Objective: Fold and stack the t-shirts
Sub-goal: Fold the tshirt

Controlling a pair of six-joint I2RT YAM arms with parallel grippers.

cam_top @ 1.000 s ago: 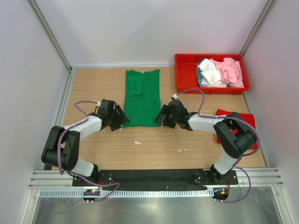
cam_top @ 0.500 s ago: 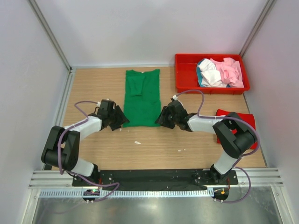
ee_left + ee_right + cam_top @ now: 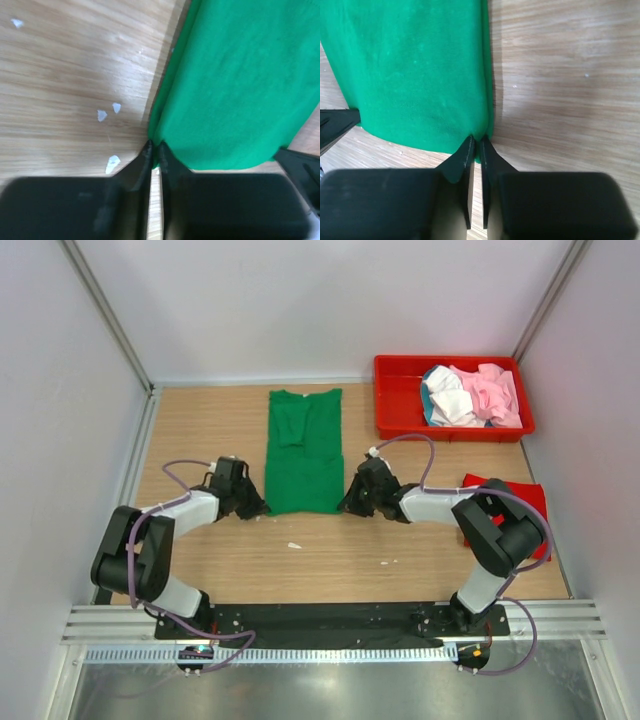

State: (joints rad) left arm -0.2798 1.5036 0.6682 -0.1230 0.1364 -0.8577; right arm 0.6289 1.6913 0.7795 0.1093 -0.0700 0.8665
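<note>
Nearest the bases, the left gripper (image 3: 247, 503) sat at the 7 o'clock corner of the green t-shirt (image 3: 303, 455) and the right gripper (image 3: 356, 502) at its 5 o'clock corner. In each wrist view the jaws stood all but closed, only a sliver between them, with the tips nipping the hem corner of the cloth: left gripper (image 3: 154, 147), right gripper (image 3: 476, 142). How much cloth lay inside either pinch could not be made out.

The green t-shirt lay flat mid-table as a long narrow strip running toward 12 o'clock, its sleeves already turned in. By my reading the lengthwise folds were done and the crosswise fold, hem up to collar, was not.

At 3 o'clock a red t-shirt (image 3: 530, 492) lay largely hidden behind the right arm, so its state was unclear. Farthest, at 1 o'clock, the red tray (image 3: 398, 410) held a crumpled heap (image 3: 470, 395) of pink, white and teal cloth, unfolded, number uncertain. Most of the task remained.
</note>
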